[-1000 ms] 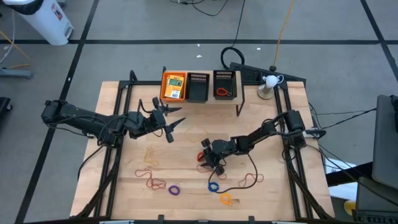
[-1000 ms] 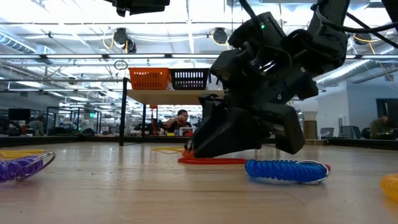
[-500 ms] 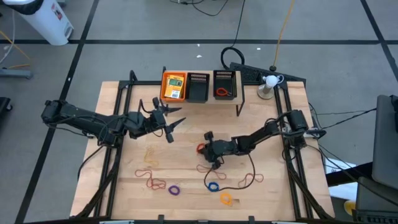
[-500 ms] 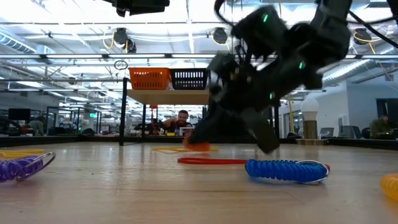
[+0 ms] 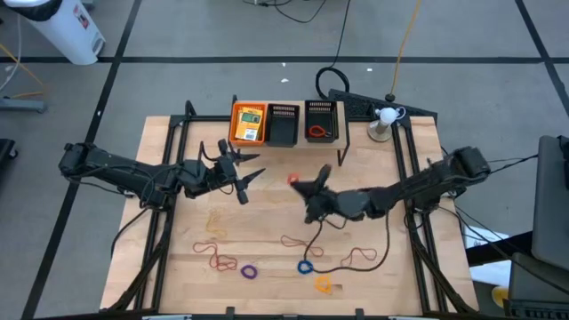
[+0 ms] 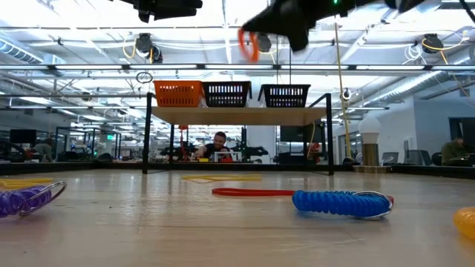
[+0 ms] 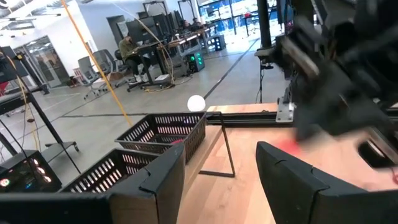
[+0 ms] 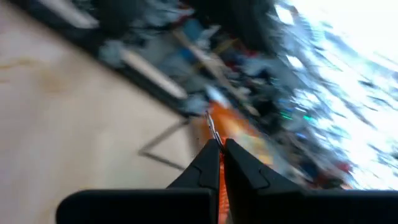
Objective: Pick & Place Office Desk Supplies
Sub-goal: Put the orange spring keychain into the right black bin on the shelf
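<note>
In the high view my right gripper [image 5: 300, 183] hovers mid-table, shut on a small red ring [image 5: 292, 180]; the low view shows that ring [image 6: 247, 44] hanging high above the wood. My left gripper [image 5: 246, 180] waits open over the table's left half. On the table lie a blue ring [image 5: 306, 266], a purple ring [image 5: 249, 271], an orange ring [image 5: 323, 284] and several thin rubber-band loops [image 5: 216, 222]. A yellow-orange packet [image 5: 250, 124] sits in the orange tray [image 5: 236, 116]. Another red ring [image 5: 317, 132] lies in the right black tray [image 5: 322, 111]. My right gripper pinches the red ring's rim [image 8: 218, 177] between its two fingers, at their free ends. The ring is lifted clear of the table and hangs below the fingers [image 6: 256, 30] in the low view. Blur hides the rest of the hold.
Three mesh trays stand on a raised shelf [image 6: 237, 115] along the far edge, with the middle black tray [image 5: 283, 124] between the others. A small lamp [image 5: 384, 117] stands at the far right corner. A dark cable [image 5: 356, 258] trails across the wood near the right arm.
My right gripper has risen from the table and moved toward the far edge, having shut on the red ring. The ring has been lifted clear of the wood and carried upward. The red rubber band and blue ring beside it stayed where they were.
</note>
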You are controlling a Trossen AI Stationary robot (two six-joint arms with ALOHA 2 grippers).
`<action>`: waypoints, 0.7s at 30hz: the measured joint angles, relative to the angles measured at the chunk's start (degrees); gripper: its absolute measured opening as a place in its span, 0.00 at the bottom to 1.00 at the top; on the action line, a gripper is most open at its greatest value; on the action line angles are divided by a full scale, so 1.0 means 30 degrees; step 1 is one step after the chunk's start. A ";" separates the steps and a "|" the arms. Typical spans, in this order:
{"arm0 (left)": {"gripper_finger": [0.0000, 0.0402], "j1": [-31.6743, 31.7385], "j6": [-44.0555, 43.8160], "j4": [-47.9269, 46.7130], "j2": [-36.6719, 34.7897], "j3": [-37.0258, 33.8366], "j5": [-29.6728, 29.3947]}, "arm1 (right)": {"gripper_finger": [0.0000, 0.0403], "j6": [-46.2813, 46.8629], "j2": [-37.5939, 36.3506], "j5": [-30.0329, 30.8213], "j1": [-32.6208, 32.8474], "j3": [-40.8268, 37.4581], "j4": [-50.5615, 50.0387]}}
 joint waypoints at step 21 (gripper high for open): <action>0.49 -0.0004 -0.0422 -0.0152 0.0000 -0.0001 0.0000 | 0.00 0.4896 -0.4960 -0.0815 -0.8453 0.0000 -0.2632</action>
